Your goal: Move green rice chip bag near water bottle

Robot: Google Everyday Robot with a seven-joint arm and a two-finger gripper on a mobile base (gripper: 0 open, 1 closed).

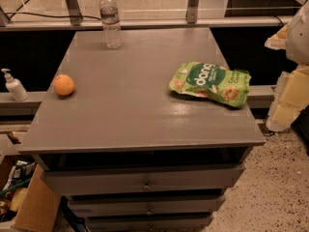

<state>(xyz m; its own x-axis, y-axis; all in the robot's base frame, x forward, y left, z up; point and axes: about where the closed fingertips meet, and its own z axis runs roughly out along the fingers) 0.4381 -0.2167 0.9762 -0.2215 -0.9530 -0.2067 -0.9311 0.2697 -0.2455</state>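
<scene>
My gripper hangs just off the right edge of the desk, beside the green rice chip bag, which lies flat near that edge. I cannot tell how far open the gripper is; it is clear of the bag. The water bottle stands at the far edge, toward the left corner, well apart. My worries are that a shallow pinch lets the crinkly bag slip, or that a hasty set-down topples the light bottle.

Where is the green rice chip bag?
In the camera view the green rice chip bag lies flat near the right edge of the drawer cabinet, far from the water bottle at the back left; the end effector hangs just beyond that edge.
</scene>
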